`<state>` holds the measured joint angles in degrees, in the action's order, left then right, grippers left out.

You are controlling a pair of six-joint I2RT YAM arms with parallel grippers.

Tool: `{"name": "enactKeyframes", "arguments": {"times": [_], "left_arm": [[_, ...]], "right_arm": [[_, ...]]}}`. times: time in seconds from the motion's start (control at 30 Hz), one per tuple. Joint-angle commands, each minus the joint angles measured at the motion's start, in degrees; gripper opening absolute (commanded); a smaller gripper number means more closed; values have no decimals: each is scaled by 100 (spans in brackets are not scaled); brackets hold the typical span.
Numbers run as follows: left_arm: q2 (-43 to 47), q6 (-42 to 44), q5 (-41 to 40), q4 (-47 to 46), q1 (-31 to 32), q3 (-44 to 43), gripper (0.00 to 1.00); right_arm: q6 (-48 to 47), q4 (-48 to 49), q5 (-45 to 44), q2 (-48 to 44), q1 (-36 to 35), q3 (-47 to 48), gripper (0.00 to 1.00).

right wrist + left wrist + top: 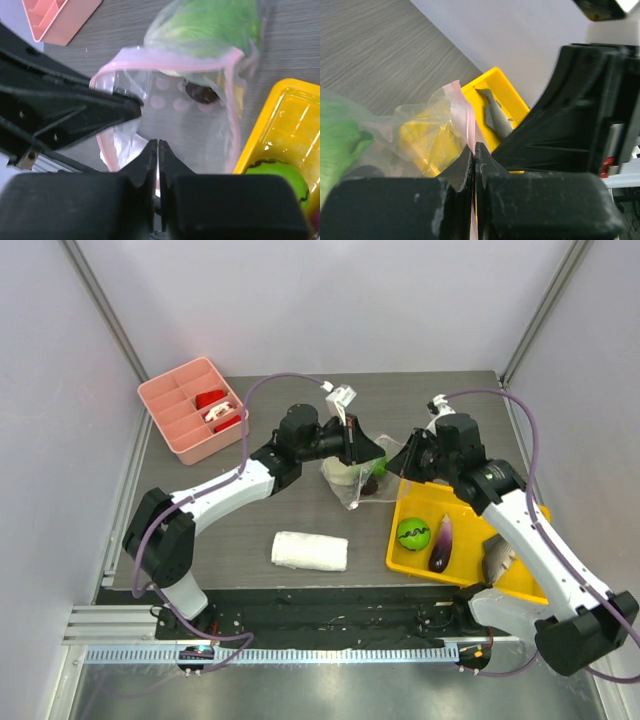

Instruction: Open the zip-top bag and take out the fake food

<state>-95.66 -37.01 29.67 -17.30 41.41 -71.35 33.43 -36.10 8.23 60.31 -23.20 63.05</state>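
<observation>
The clear zip-top bag [352, 483] hangs from my left gripper over the table's middle, its pink-rimmed mouth [165, 55] pulled wide. My left gripper [475, 147] is shut on the pink zip strip [462, 112] at one side of the mouth. My right gripper [158, 144] is shut but empty, its tips at the open mouth. Inside the bag lie the pale green cabbage [210, 25] and a small dark item [200, 91]. The striped green ball [413, 533] and the purple eggplant [441, 543] lie in the yellow bin [405, 550].
The yellow bin stands at the right, just beside the bag, with a grey item [497, 558] in it too. A folded white towel [310, 551] lies near the front edge. The pink divided box [170, 400] sits at the back left.
</observation>
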Motion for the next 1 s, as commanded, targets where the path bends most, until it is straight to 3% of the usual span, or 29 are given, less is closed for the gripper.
{"name": "enactKeyframes", "arguments": {"times": [0.0,0.23,0.47,0.5,0.53,0.73,0.97], "left_arm": [[-102,-69,-164,-72,-19,-309,0],[-32,-8,-321,-54,52,-230,0],[-76,-43,-576,-274,60,130,0],[-67,36,-646,-204,52,174,0],[-58,71,-708,-178,52,192,0],[-102,177,-831,-133,52,280,0],[-164,335,-981,-54,52,508,0]], "right_arm": [[357,314,250,559,-18,261,5],[480,761,267,955,-18,-90,8],[401,2140,82,1727,-27,-907,35],[410,2185,30,1851,-44,-908,37],[393,2238,-40,1948,-44,-926,46],[366,2757,-173,2493,-132,-1031,67],[68,2275,-1181,2889,-333,-970,70]]}}
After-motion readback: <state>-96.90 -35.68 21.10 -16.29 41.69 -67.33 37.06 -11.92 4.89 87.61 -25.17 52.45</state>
